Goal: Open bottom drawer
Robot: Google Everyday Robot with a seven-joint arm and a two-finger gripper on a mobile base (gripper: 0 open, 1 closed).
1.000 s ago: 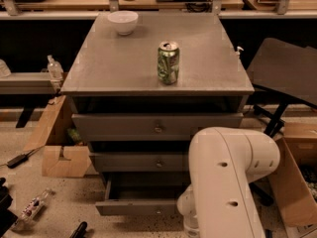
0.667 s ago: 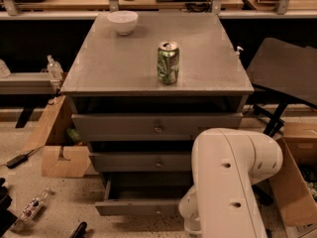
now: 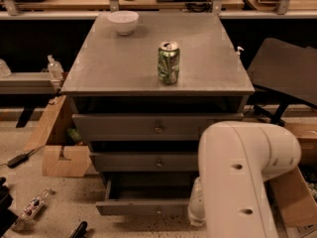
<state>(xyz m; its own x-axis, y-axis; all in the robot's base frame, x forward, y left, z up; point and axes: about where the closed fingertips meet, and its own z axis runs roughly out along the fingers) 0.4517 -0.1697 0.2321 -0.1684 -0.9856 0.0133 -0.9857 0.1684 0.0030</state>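
The grey cabinet (image 3: 148, 73) has three drawers. The bottom drawer (image 3: 141, 207) stands pulled out, its flat grey front forward of the others, a small knob (image 3: 158, 211) at its centre and its shallow box (image 3: 143, 192) showing behind. The middle drawer (image 3: 143, 161) and the top drawer (image 3: 148, 127) are shut or nearly so. My white arm (image 3: 242, 177) fills the lower right, reaching down beside the bottom drawer's right end. The gripper itself is partly hidden behind the arm.
A green can (image 3: 168, 62) and a white bowl (image 3: 123, 22) stand on the cabinet top. A cardboard box (image 3: 59, 148) sits left of the cabinet. Small tools and a bottle (image 3: 32, 207) lie on the floor at left. A dark chair (image 3: 282, 73) is at right.
The arm has edged slightly to the right. The bottom drawer stays pulled out as before.
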